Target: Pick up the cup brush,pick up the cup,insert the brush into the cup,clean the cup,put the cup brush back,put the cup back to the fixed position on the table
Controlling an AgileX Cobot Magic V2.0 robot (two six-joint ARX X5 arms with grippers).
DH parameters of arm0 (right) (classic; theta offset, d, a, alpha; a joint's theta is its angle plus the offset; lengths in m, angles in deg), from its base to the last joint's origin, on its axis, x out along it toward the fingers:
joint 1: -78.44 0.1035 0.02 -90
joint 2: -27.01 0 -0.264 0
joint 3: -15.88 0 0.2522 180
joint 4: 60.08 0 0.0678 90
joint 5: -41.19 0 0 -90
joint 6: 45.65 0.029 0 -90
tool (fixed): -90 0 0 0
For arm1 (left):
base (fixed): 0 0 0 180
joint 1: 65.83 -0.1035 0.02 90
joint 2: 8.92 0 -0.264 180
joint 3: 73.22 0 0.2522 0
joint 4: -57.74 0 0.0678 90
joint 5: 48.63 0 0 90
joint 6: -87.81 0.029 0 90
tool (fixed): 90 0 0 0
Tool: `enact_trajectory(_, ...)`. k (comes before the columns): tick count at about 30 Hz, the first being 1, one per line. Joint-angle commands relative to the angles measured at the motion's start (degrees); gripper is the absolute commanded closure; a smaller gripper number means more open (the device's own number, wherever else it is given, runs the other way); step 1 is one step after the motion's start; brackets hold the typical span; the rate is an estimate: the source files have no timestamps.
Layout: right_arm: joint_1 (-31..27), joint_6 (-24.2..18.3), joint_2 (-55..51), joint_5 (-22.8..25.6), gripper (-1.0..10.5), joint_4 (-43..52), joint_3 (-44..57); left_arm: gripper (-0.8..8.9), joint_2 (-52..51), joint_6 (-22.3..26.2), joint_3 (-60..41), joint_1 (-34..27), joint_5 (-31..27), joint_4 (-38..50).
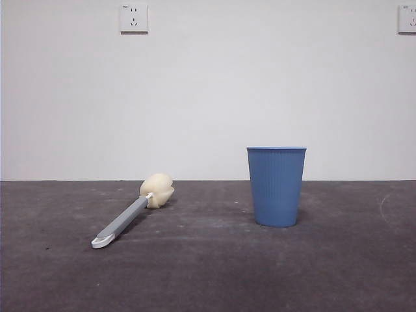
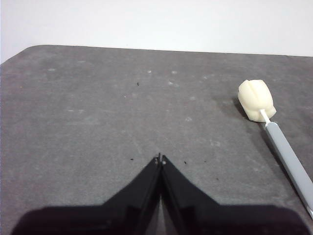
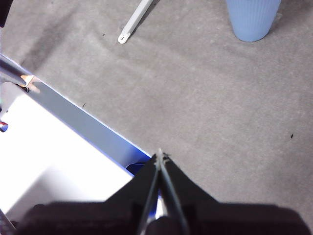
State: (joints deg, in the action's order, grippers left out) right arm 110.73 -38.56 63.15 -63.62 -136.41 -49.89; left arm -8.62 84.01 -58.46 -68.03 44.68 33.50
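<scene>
The cup brush point(image 1: 130, 211) lies flat on the table point(image 1: 208, 273) at the left, its cream sponge head away from me and its white handle tip toward me. It also shows in the left wrist view point(image 2: 274, 132) and its handle tip in the right wrist view point(image 3: 134, 22). The blue ribbed cup point(image 1: 276, 185) stands upright right of centre; its base shows in the right wrist view point(image 3: 252, 19). My left gripper point(image 2: 160, 159) is shut and empty above bare table, well apart from the brush. My right gripper point(image 3: 160, 155) is shut and empty over the table's near edge, far from the cup.
A white wall with two sockets point(image 1: 134, 18) stands behind the table. The table's metal edge rail point(image 3: 83, 122) and a bright white floor area point(image 3: 44, 161) show below the right gripper.
</scene>
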Motion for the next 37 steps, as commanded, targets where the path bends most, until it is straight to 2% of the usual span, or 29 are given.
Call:
enact_trajectory(1, 0.11, 0.42, -0.09, 0.17, 9.5, 0.33, 0.04, 8.17, -0.13, -0.74, -0.81, -0.15, -0.57, 0.17)
enact_trajectory(19, 0.11, 0.31, -0.09, 0.17, 9.5, 0.33, 0.04, 8.17, -0.13, -0.74, -0.81, -0.15, -0.24, 0.17)
enact_trajectory(21, 0.11, -3.96, -0.2, 1.07, 9.5, 1.6, 0.04, 8.17, -0.13, -0.74, -0.81, -0.15, -0.26, 0.17)
enact_trajectory(26, -1.92, -9.66, -4.07, 9.29, 9.5, 14.78, 0.11, 8.17, -0.13, -0.74, -0.81, -0.15, -0.26, 0.17)
enact_trajectory(29, -3.93, -10.34, -7.45, 9.2, 9.5, 23.47, 0.13, 8.17, -0.13, -0.74, -0.81, -0.15, -0.26, 0.17)
enact_trajectory(34, -8.39, -17.68, -10.93, 9.16, 9.5, 31.76, 0.74, 8.17, -0.13, -0.74, -0.81, -0.15, -0.26, 0.17)
enact_trajectory(37, -10.97, -18.49, -12.33, 8.9, 9.5, 35.1, 2.16, 8.17, -0.13, -0.74, -0.81, -0.15, -0.26, 0.17)
